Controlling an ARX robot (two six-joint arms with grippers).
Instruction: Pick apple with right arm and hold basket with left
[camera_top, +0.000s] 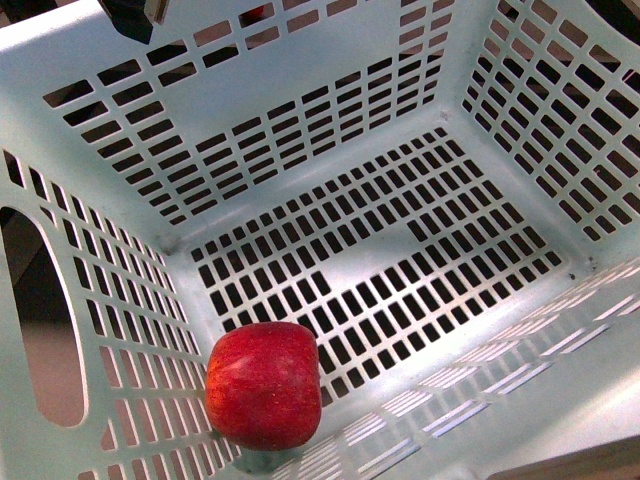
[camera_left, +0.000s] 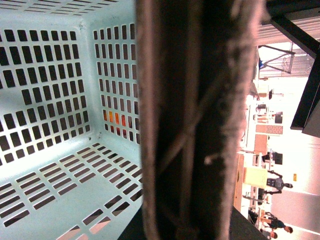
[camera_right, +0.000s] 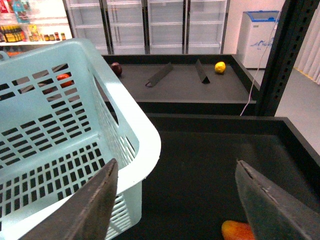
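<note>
Glass-door fridges (camera_right: 165, 22) out back, black trays (camera_right: 200, 165) up front. One basket (camera_top: 300, 90) with one apple (camera_top: 263, 385) inside, lower left of the front view. Can't tell where its stem points. Right gripper (camera_right: 176, 162) is wide and empty. Left gripper, can't tell.

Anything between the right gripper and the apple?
No, nothing. The right gripper hangs open outside the basket's rim; the apple to pick lies outside too, on the black tray. Likely route: forward and down.
</note>
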